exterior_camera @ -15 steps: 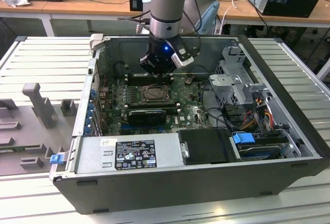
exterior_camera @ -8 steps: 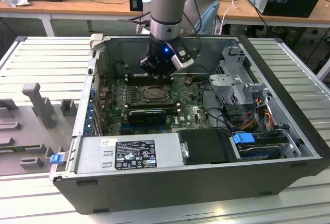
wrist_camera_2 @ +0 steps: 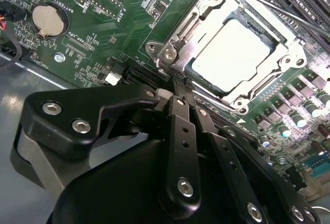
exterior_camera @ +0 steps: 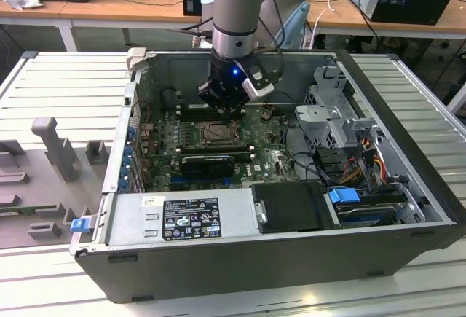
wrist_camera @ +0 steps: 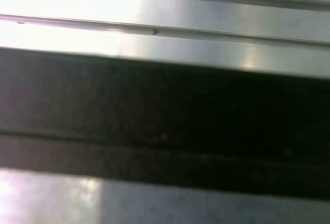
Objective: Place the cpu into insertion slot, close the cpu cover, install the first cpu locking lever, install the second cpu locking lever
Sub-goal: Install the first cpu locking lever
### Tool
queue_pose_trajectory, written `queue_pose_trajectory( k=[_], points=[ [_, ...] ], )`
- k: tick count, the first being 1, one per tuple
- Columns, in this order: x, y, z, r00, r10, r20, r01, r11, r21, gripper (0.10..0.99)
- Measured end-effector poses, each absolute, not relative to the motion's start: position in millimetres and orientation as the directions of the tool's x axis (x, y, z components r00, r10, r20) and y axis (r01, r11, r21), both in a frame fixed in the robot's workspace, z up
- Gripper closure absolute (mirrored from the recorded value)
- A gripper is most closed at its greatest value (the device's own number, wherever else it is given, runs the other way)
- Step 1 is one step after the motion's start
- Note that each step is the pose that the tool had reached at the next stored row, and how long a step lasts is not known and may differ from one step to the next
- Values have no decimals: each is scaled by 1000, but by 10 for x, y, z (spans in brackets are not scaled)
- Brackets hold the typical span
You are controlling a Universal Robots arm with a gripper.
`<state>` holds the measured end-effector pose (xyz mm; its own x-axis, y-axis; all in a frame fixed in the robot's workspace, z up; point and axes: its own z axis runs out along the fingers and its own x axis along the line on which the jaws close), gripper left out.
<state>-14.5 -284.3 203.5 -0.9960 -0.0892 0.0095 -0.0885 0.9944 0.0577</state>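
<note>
In the second wrist view the hand (wrist_camera_2: 178,87), fingers together and holding nothing, sits at the lower-left edge of the cover (wrist_camera_2: 192,41), which lies over the cpu (wrist_camera_2: 232,54), upper right.

The arm (exterior_camera: 234,11) was a pale blue and grey cylinder with a silver metal band near its lower end. Below it sat a black wrist block carrying a small blue light below its top edge. The gripper (wrist_camera_2: 178,92) was matte black, built of flat linked bars fastened with round silver screws and small holes.
</note>
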Motion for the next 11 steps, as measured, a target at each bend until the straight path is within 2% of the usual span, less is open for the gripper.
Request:
queue_pose_trajectory(
  k=[8, 11],
  points=[
    [-139, -2842, 2018, -996, -89, 10, -89, 995, 54, 980],
    [-139, -2842, 2112, -996, -89, 10, -89, 995, 54, 980]
  ],
)
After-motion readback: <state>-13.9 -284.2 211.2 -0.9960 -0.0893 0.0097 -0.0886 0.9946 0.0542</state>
